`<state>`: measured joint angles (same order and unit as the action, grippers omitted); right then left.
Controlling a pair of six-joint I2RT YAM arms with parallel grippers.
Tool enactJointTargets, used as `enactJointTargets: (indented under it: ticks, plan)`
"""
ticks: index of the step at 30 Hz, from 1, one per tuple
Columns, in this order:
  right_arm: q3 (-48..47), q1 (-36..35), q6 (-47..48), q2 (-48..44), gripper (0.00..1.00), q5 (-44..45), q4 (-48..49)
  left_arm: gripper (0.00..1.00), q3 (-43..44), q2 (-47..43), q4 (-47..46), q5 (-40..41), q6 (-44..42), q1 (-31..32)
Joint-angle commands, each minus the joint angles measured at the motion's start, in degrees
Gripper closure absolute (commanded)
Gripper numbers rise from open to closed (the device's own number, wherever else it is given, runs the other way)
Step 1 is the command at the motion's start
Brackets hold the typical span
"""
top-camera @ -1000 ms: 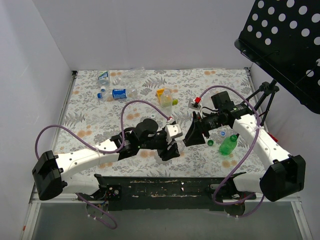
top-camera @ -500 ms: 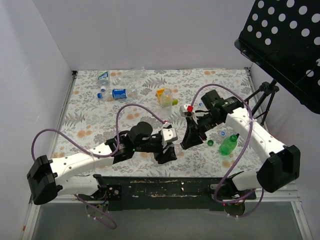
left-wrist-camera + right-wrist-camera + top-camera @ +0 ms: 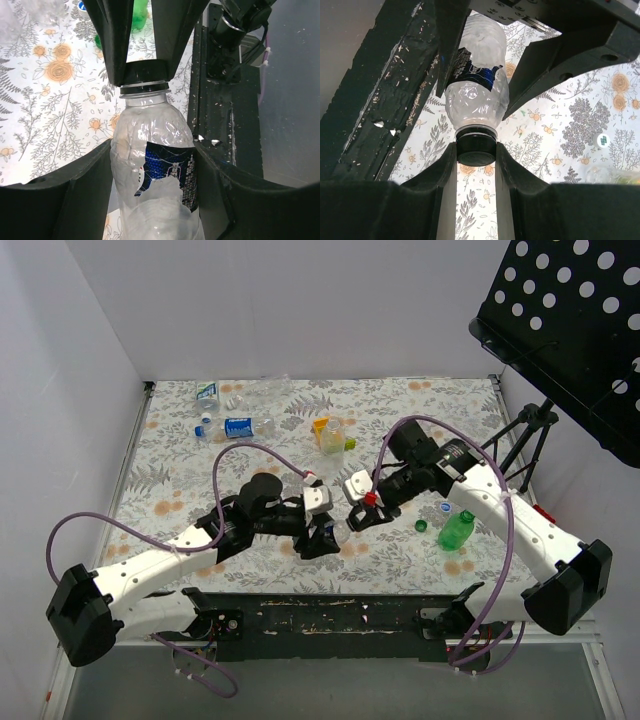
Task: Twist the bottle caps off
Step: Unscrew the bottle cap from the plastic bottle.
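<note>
My left gripper (image 3: 322,532) is shut on a clear bottle with a blue label (image 3: 152,145), gripping its body and holding it above the table near the front middle. The bottle's black cap (image 3: 476,149) points at my right gripper (image 3: 352,516), which is shut on it from both sides. In the left wrist view the right gripper's fingers (image 3: 112,45) pinch the cap (image 3: 144,86). In the right wrist view the bottle (image 3: 476,97) sits between the left gripper's fingers (image 3: 555,65). In the top view the bottle is mostly hidden by both grippers.
A green bottle (image 3: 457,530) lies at the right, with a loose green cap (image 3: 421,526) and a blue cap (image 3: 445,508) beside it. A yellowish bottle (image 3: 331,435) stands mid-back. Clear bottles (image 3: 240,426) lie back left. A black perforated stand (image 3: 570,330) overhangs the right.
Both arms have moved left. The right gripper swung in from the right to the bottle's cap and now grips it. The left gripper still holds the bottle.
</note>
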<state>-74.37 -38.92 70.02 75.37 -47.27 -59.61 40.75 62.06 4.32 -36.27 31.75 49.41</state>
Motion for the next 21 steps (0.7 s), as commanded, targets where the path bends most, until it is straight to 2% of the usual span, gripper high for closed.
enactJointTargets:
  ticks: [1,2,3,5,8,11,13,19,21]
  plan:
    - [-1.0,0.8,-10.9,-1.0,0.84,3.0,8.4,0.99,0.1,-1.7,4.1,0.7,-2.4,0.3]
    - [-0.4,0.9,-15.2,-0.9,0.73,2.8,9.6,0.99,0.3,-1.6,4.7,1.6,-2.6,0.3]
    - [-0.1,1.6,-18.1,-1.1,0.56,2.2,10.2,0.99,0.6,-1.4,5.3,2.5,-2.7,0.3]
    - [0.5,3.5,-21.7,-1.5,0.39,-1.1,10.7,1.0,1.0,-1.3,6.1,4.0,-3.0,0.3]
    - [2.3,8.4,-28.3,-3.5,0.24,-6.6,13.7,1.0,1.1,-1.6,6.9,6.2,-3.4,1.1]
    - [6.0,12.7,-35.7,-6.3,0.2,-11.3,18.4,1.0,1.1,-2.1,7.4,8.7,-3.5,2.5]
    - [9.7,13.6,-43.8,-8.3,0.18,-11.4,23.0,1.0,1.3,-1.9,7.3,10.7,-3.6,3.8]
    - [18.6,13.7,-67.3,-8.7,0.25,-11.5,33.8,1.0,2.4,0.8,6.3,19.4,-4.8,7.2]
    - [21.4,13.5,-69.6,-8.4,0.26,-13.1,37.0,1.0,2.3,1.2,4.7,20.9,-4.9,7.4]
